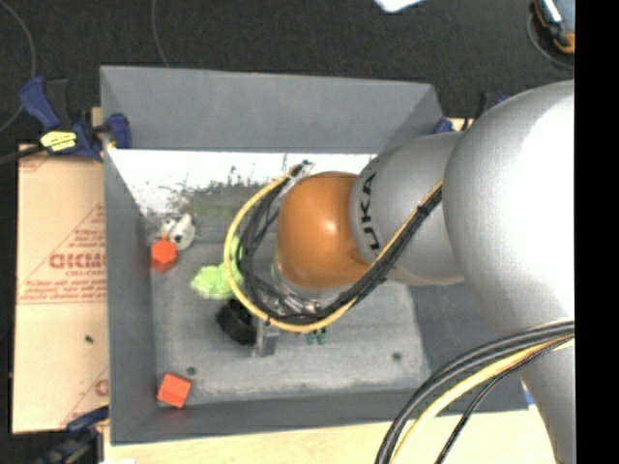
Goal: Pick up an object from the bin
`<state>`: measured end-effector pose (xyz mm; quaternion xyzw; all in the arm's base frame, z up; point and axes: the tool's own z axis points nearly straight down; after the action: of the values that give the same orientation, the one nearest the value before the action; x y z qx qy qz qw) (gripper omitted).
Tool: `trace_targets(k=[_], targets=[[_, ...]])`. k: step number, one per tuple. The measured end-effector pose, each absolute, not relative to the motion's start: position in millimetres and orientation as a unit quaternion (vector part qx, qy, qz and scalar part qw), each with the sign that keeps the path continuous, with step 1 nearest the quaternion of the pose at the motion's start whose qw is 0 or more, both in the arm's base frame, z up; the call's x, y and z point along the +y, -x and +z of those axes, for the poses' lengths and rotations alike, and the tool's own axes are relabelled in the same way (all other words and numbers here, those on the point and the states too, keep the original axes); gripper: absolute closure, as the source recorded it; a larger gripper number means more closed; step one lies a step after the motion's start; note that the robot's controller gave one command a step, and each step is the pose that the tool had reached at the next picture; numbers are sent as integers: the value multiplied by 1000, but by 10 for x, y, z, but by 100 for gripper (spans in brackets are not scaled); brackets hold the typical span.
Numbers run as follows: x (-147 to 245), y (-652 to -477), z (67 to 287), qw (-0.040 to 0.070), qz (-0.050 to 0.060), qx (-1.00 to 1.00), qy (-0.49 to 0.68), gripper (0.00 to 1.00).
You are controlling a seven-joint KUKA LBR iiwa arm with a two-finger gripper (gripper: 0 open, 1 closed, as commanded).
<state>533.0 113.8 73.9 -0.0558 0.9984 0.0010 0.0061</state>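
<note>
Down in the bin (271, 114)!
My pincer (263, 338) sits by a black lump (235, 322) and green wad (215, 280); grip, I cannot tell.

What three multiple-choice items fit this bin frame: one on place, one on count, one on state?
1. Where does the larger orange cube lie in the bin?
A. In the view's lower-left corner of the floor
B. Against the rear wall
C. In the view's lower-right corner

2. How many orange blocks lie in the bin?
A. One
B. Two
C. Four

3. How does the larger orange cube sit?
A. Lifted clear of the floor
B. Tipped against the rear wall
C. Resting on the floor, apart from the arm

Answers:
1. A, as it sits where the left and near walls meet.
2. B, as only the cube and a small orange block by the left wall are there.
3. C, as bare floor shows between the cube and the arm.
</note>
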Motion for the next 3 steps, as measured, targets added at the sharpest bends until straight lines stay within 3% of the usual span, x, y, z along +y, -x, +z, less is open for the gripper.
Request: trace_targets(k=[1, 2, 3], targets=[[1101, -5316, 739, 9, 3, 999, 48, 100], [1011, -5121, 1615, 4, 1, 999, 41, 100], [1000, -5212, 1919, 10, 1, 997, 80, 100]])
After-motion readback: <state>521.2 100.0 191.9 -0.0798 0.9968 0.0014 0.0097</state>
